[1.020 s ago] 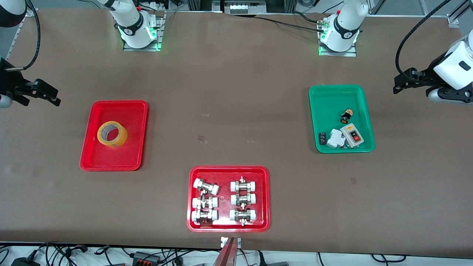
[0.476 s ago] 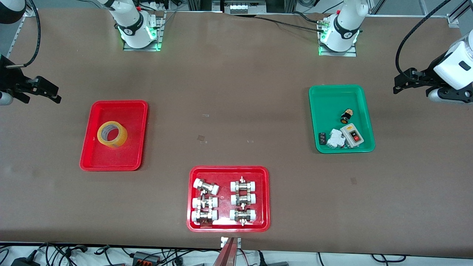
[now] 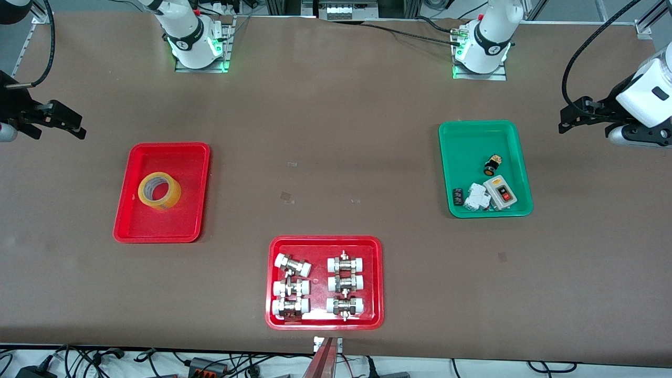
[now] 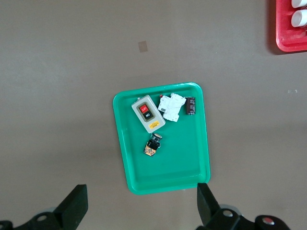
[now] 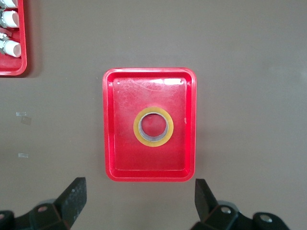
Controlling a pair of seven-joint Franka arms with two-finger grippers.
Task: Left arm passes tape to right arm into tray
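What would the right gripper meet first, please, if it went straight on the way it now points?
Probably the tray, near its rim. The right gripper points down at the table, jaws open, and the tape lies farther in. Depth is hard to judge, so it may meet bare table beside the tray.

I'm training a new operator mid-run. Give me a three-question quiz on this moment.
1. True or false: the tape lies inside the plain red tray.
2. What shares the green tray with the switch box?
A. Pipe fittings
B. A black-and-yellow button
C. A tape roll
3. Fill in: both the left claw and right claw are ____, holding nothing.

Key: 1 true; 2 B; 3 open.
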